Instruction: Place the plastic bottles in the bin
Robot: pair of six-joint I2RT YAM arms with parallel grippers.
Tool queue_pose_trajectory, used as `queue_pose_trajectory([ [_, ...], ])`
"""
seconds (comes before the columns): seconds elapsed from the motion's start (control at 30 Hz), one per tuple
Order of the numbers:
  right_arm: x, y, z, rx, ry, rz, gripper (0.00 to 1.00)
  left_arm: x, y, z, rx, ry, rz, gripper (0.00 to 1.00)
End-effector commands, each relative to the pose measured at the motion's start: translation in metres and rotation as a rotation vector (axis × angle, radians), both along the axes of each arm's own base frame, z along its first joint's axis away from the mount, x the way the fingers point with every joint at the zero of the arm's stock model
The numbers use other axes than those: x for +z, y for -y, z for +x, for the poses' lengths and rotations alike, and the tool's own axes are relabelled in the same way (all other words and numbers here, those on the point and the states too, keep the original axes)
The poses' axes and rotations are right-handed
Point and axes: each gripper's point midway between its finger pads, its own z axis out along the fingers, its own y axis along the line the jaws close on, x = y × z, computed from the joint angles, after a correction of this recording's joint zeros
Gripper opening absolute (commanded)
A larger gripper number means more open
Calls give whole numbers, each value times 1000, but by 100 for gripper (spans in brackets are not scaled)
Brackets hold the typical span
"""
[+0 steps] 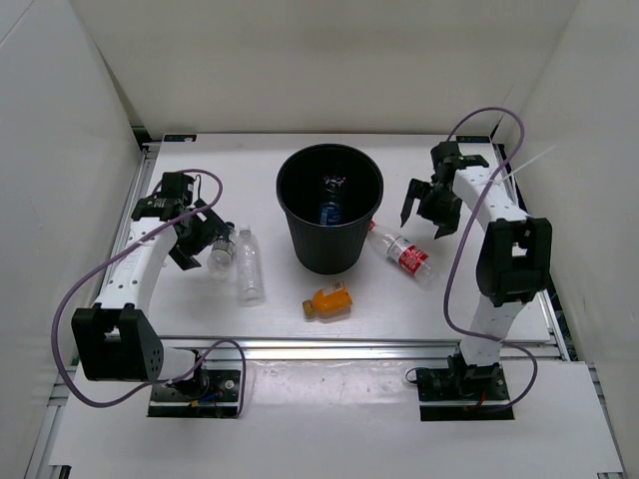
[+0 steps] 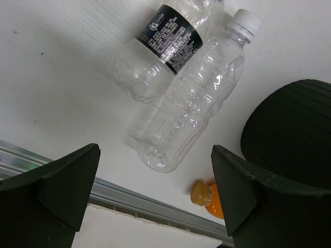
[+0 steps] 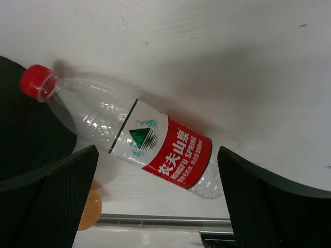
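a: while both arms hang over the worktop (image 1: 200,311), how do the claws stand?

b: left claw (image 1: 200,241) is spread wide and pinches nothing. right claw (image 1: 423,222) is spread wide too, and empty.

a: where is the bin?

b: bin (image 1: 324,251) stands upright in the middle of the worktop, closer to the far edge than to the near one.

a: anything in it?

b: one, the blue-label bottle (image 1: 331,206), down at the bottom.

a: and the rest?

b: four lie flat on the worktop. red-label bottle (image 1: 402,251) is just right of the bin, red cap toward the bin's wall, body slanting off to the near right corner. in the right wrist view it lies below and between the right claw's fingers, not gripped.

a: left side?

b: white-cap bottle (image 1: 249,265) and black-cap bottle (image 1: 222,249) lie side by side left of the bin, touching. black-cap is nearer the left edge. the left claw hovers by them, apart from both.

a: the orange one?

b: orange bottle (image 1: 329,299) lies on its side between the bin and the near edge, near the bin's foot, with no claw close to it.
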Motion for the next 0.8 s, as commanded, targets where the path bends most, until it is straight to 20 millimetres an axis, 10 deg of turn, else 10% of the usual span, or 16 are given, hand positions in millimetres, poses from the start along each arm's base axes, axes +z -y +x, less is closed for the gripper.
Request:
queue_pose_trajectory([
  [0.0, -2, -18, 10, 90, 53, 90, 100, 13, 1, 9, -11, 53, -9, 100],
  [0.53, -79, -51, -56, 174, -186, 199, 94, 8, -1, -3, -7, 29, 0, 100],
  [0.77, -96, -42, -83, 169, -254, 156, 72, 4, -1, -12, 2, 14, -4, 100],
])
